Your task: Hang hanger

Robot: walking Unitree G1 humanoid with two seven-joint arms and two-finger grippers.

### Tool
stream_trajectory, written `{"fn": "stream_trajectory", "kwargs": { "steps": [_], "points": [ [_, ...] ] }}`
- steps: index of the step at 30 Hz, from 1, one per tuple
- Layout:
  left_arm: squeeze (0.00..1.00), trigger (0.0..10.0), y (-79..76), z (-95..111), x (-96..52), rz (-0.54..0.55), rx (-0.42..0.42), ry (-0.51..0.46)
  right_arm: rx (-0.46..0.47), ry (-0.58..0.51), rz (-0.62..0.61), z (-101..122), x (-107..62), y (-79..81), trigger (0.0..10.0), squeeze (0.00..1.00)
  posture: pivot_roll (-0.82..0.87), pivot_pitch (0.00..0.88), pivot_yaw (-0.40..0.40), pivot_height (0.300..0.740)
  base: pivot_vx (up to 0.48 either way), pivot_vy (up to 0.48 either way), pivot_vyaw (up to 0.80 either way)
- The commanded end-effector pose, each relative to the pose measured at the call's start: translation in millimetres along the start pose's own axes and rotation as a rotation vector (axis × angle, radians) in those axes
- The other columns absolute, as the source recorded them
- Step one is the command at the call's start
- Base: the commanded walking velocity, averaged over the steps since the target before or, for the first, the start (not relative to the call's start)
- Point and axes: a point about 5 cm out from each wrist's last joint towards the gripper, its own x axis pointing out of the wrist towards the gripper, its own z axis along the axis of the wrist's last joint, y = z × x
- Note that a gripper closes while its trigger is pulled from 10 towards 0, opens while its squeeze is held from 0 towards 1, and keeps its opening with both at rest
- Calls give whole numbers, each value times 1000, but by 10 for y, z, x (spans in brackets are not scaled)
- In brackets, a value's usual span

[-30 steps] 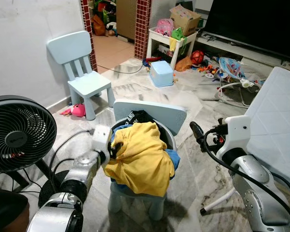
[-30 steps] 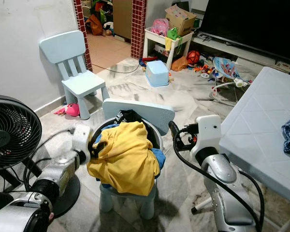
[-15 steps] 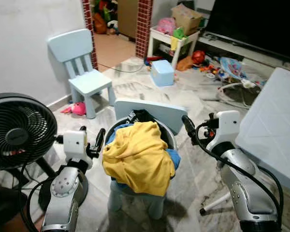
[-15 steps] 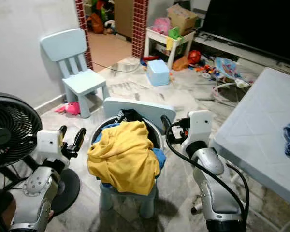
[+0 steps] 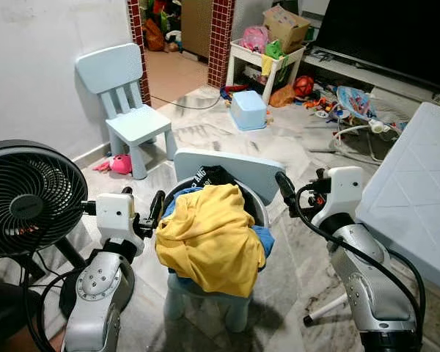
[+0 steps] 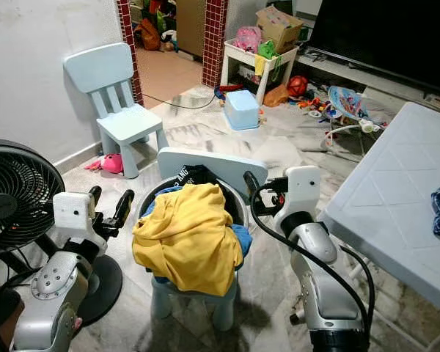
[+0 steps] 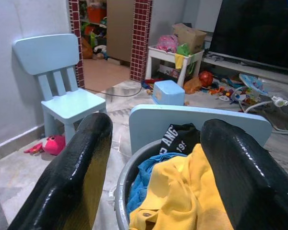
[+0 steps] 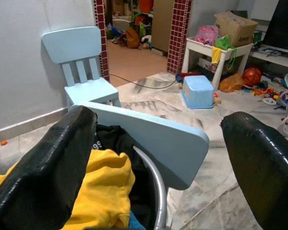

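At far left stands a black fan (image 5: 26,198). Next to it the left gripper (image 5: 141,209) has drawn back from the yellow shirt (image 5: 209,238), which it was touching a second ago; it now hovers just beside the basket (image 5: 258,209) with its fingers spread and nothing between them. So no grasp has been made, and the task looks barely begun. The basket sits on a small blue chair (image 5: 231,170), heaped with clothes. To the right, the right gripper (image 6: 260,192) has moved in toward the basket's rim, its fingers also wide apart and empty. A white table (image 6: 385,213) is at far right. I can make out no hanger; it may lie buried under the clothes.
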Motion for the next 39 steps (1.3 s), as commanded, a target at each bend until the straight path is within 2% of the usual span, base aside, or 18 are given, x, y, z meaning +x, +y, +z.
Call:
{"fn": "stream_trajectory", "kwargs": {
  "steps": [1, 7, 18, 35, 39],
  "points": [
    [0, 10000, -21, 28, -8, -11, 3, 1, -5, -11, -9, 23, 18, -13, 10000, 0, -91, 0, -64, 740, 0, 0, 0],
    [0, 10000, -72, 27, -14, -27, 0, 13, -16, -16, 1, 29, 29, -9, 10000, 0, -95, 0, -62, 740, 0, 0, 0],
    [0, 10000, -84, 40, 15, -33, -5, 16, -15, -15, 0, 11, 11, -5, 10000, 0, -99, 0, -59, 740, 0, -314, 0],
    [0, 10000, -94, 19, 20, -24, -3, 22, -26, -13, 11, 6, 13, 11, 10000, 0, -98, 0, -62, 740, 0, 0, 0],
    [0, 10000, -109, 18, 27, -27, -2, 23, -26, -12, 10, 7, 10, 4, 10000, 0, -101, 0, -63, 740, 0, -352, 0]
  ]
}}
